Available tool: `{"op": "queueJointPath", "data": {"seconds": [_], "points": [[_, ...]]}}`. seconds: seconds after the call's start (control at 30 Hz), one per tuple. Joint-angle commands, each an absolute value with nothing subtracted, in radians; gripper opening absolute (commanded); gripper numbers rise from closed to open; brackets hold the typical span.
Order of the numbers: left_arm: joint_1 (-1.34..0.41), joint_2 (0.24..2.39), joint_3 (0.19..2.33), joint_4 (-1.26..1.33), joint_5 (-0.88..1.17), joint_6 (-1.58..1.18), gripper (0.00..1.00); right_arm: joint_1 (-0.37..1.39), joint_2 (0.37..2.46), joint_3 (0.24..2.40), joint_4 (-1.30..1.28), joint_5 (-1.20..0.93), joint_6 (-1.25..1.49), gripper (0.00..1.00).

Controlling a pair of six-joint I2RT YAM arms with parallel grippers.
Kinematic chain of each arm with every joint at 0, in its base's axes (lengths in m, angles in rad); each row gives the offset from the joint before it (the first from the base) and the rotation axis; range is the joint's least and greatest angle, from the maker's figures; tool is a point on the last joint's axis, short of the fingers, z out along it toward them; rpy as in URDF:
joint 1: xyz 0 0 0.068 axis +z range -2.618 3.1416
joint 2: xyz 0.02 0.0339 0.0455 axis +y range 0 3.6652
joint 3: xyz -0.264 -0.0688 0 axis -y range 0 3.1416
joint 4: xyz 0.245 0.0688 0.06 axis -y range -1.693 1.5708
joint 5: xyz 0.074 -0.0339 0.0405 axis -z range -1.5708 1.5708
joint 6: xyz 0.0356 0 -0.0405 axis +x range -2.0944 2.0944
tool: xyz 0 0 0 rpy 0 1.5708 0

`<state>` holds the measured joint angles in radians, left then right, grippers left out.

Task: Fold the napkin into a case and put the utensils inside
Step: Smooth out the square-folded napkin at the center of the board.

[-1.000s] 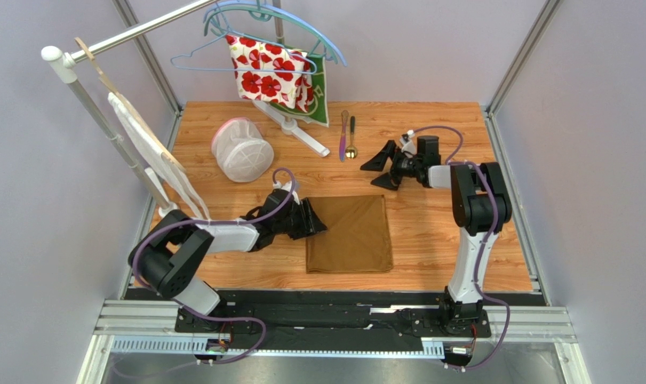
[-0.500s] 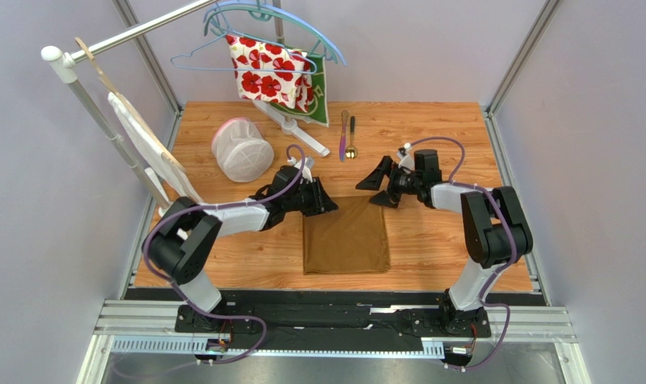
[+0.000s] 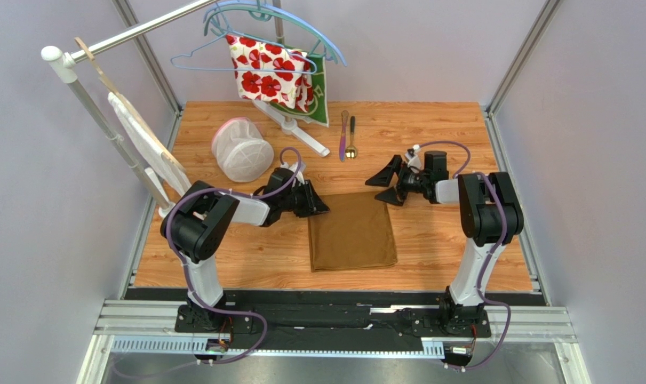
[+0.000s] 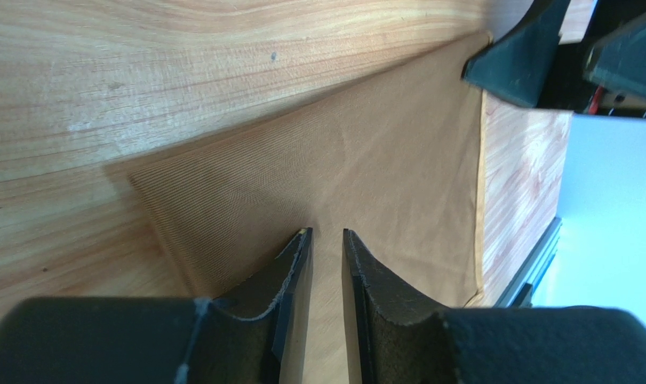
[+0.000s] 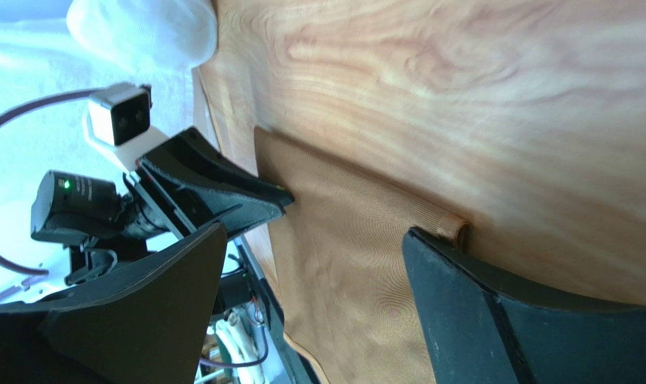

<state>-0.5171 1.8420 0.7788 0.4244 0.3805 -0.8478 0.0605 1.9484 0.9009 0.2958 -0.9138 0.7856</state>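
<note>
The golden-brown napkin [image 3: 351, 234] lies flat as a folded rectangle on the wooden table. It also shows in the left wrist view [image 4: 366, 152] and the right wrist view [image 5: 358, 264]. My left gripper [image 3: 324, 208] lies low over its far left corner. Its jaws are nearly shut with a thin gap [image 4: 326, 234], and no cloth is pinched between them. My right gripper [image 3: 374, 192] is wide open at the far right corner. One finger [image 5: 494, 304] touches a curled-up hem there. The purple-pink knife [image 3: 343, 134] and the gold spoon [image 3: 351, 138] lie side by side further back.
A white mesh basket [image 3: 242, 150] stands at the back left. A rail carries hangers, a red-flowered cloth [image 3: 271, 70] and a green cloth [image 3: 324, 100]. A white stand [image 3: 295, 128] lies beneath them. A pale bag [image 3: 151, 152] hangs at the left.
My left gripper moved from the napkin's left edge up to its far left corner. My right gripper moved to the far right corner. The napkin shifted slightly right and turned a little.
</note>
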Motion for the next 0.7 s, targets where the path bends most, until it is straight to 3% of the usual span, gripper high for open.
{"op": "queueJointPath", "data": {"seconds": [0.0,0.13,0.23,0.37,0.47,0.67], "points": [[-0.515,1.826,0.797,0.356,0.368,-0.757,0.31,0.029,1.953,0.988,0.103,-0.776,0.611,0.9],[-0.523,1.68,0.867,0.203,0.362,-0.664,0.45,0.041,1.85,1.08,-0.15,-0.626,0.517,0.9],[-0.535,1.568,0.919,0.077,0.374,-0.614,0.47,0.086,1.747,1.124,-0.331,-0.5,0.446,0.9],[-0.526,1.48,0.916,0.037,0.414,-0.682,0.38,0.138,1.59,1.013,-0.294,-0.554,0.491,0.9],[-0.512,1.526,0.948,0.093,0.504,-0.733,0.22,0.181,1.51,0.895,-0.168,-0.678,0.557,0.89],[-0.512,1.756,1.032,0.242,0.633,-0.791,0.16,0.366,1.514,0.758,0.114,-0.726,0.701,0.82]]}}
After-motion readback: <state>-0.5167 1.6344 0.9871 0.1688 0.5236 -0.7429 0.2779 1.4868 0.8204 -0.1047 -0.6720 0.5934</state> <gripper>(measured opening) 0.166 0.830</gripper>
